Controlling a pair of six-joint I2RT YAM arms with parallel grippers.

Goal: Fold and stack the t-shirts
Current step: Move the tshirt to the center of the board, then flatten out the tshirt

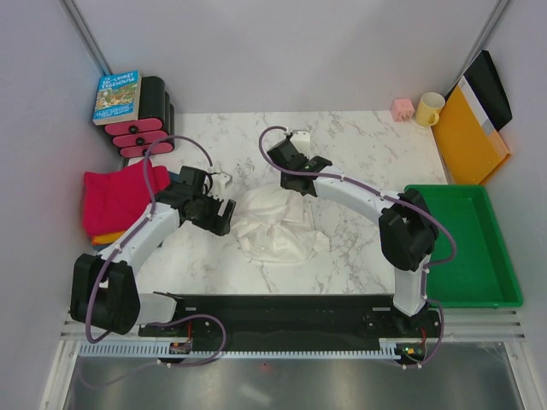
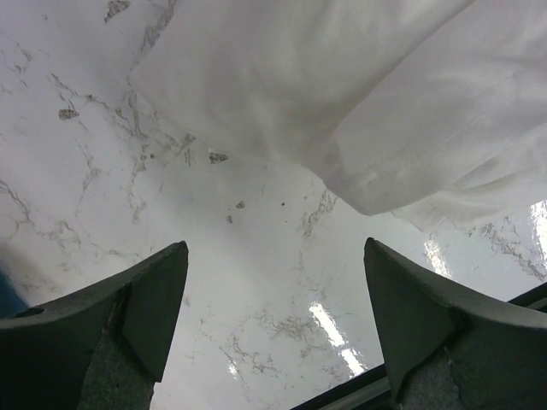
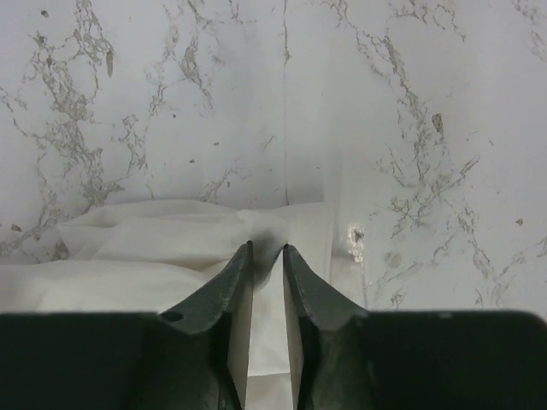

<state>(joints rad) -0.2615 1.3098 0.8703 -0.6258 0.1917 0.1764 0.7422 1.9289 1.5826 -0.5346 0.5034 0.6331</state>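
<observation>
Leftmost, a folded pink t-shirt lies at the table's left edge. The left arm reaches low toward the centre. The left gripper is spread wide over bare marble beside the cream-white t-shirt, which lies crumpled mid-table. The right arm arches over it, and the right gripper, barely parted, straddles the shirt's far edge.

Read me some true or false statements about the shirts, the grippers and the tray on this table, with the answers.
1. The white shirt lies crumpled in the middle of the table. True.
2. The left gripper is clamped on the white shirt. False: its jaws stand wide apart over bare table, and the shirt lies just ahead of them.
3. A pink shirt lies folded at the table's left edge. True.
4. The green tray holds a folded shirt. False: nothing shows in it.
5. A yellow mug stands at the far right corner. True.
</observation>
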